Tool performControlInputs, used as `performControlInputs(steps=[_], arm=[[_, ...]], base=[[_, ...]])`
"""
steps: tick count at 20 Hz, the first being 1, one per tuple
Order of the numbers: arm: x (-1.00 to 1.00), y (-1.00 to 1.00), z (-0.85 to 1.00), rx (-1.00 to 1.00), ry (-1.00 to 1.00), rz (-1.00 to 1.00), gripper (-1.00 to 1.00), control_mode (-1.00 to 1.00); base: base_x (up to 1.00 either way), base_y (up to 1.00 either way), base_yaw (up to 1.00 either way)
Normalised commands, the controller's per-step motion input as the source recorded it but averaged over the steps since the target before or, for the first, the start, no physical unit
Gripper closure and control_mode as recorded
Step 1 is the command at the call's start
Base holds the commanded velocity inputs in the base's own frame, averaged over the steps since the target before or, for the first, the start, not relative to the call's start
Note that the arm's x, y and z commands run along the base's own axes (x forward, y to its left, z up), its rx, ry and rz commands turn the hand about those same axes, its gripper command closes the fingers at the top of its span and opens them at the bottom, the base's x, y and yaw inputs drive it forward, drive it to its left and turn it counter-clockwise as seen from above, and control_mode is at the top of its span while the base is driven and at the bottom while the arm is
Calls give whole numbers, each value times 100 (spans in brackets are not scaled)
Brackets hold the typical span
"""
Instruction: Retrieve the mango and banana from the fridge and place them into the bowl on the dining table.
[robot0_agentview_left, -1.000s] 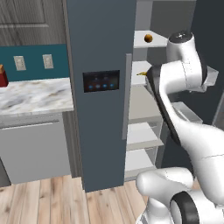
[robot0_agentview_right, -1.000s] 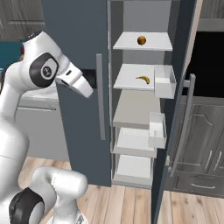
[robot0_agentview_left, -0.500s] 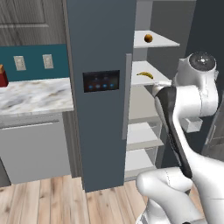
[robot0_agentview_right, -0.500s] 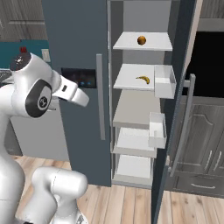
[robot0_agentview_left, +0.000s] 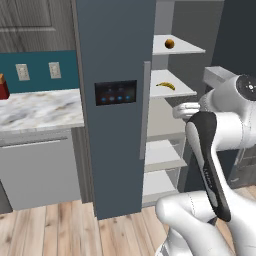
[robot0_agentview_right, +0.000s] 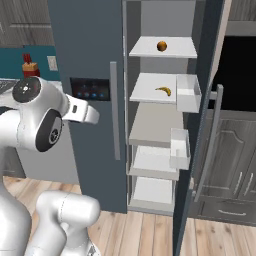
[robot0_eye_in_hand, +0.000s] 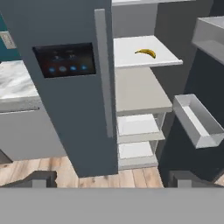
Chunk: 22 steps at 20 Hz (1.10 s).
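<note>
fridge (robot0_agentview_right: 90, 60) with right door swung open, mango (robot0_agentview_right: 162, 46) on its top shelf, banana (robot0_agentview_right: 163, 90) on the shelf just below, gripper (robot0_eye_in_hand: 112, 177) well back from the fridge, fingers spread, empty

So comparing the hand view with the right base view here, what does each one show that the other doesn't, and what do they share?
Hand view alone: the two dark fingertips low in frame, wide apart with nothing between them, and the marble counter.

Right base view alone: the mango on the top shelf, and a red item at far left.

Both: the open fridge, its lit control panel, the banana and the door bins.
</note>
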Motion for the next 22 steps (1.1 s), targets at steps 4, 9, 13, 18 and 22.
performControlInputs(steps=[4, 9, 13, 18, 22], arm=[[-7, 28, 2, 0, -4, 20, -100, -100], [0, 5, 0, 0, 1, -1, -100, -100], [0, 0, 0, 0, 5, -34, -100, -100], [0, 0, 0, 0, 1, -35, -100, -100], [0, 0, 0, 0, 0, 0, -100, 100]], base=[[0, 0, 0], [0, 0, 0], [0, 0, 0], [0, 0, 0], [0, 0, -24]])
